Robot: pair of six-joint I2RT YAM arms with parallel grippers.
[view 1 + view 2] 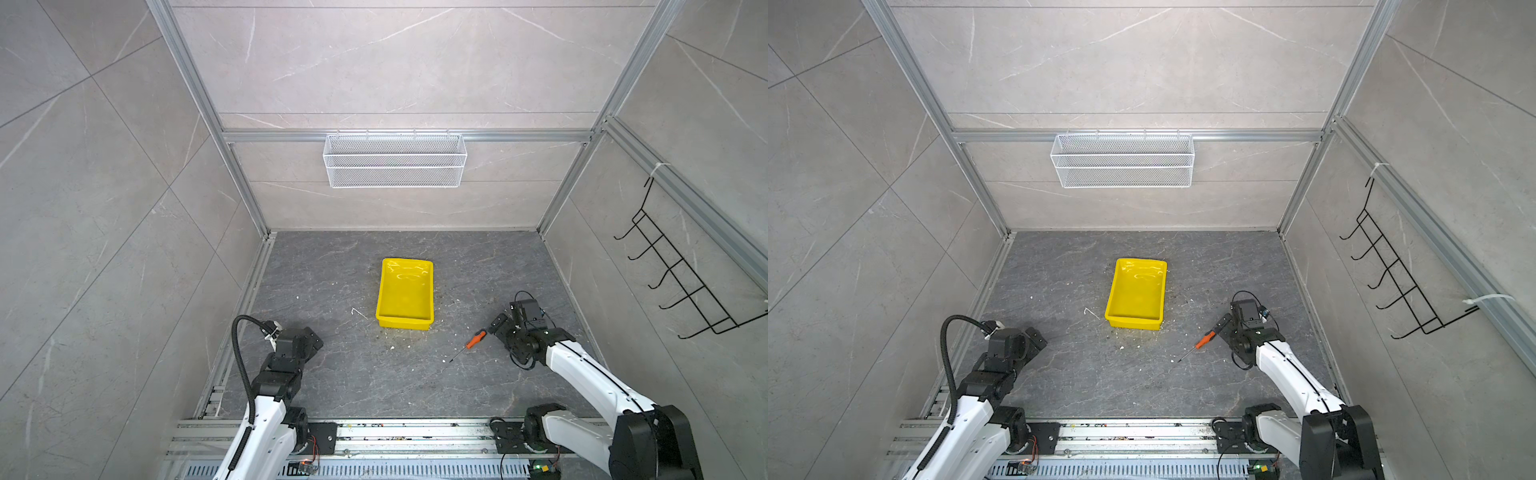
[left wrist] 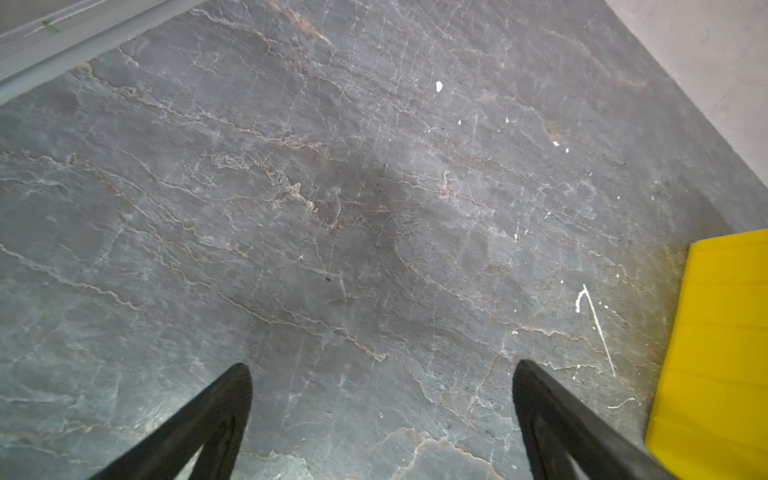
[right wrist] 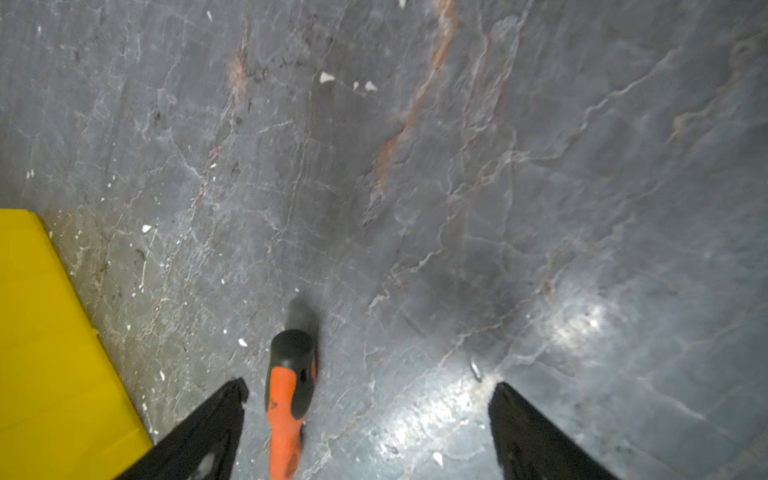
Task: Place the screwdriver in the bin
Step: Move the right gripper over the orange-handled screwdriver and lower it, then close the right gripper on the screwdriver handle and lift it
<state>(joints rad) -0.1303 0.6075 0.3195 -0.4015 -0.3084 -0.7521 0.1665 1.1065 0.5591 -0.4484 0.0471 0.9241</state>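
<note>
Screwdriver (image 1: 474, 340) lies flat on the floor (image 1: 332, 374), near right, well apart from the empty yellow bin (image 1: 404, 323) at centre. Right gripper (image 3: 370, 388) hovers just right of the handle (image 3: 286, 399), jaws spread wide, nothing clamped. Probably lining up to pinch the thick orange part. Left gripper (image 2: 382, 368) open and empty, parked near left, likely just keeping clear.

A white mesh basket (image 1: 395, 161) hangs at upper centre. A black 5-hook rack (image 1: 681, 274) sits at right. White flecks (image 2: 438, 86) dot the grey slab (image 1: 340, 382).
</note>
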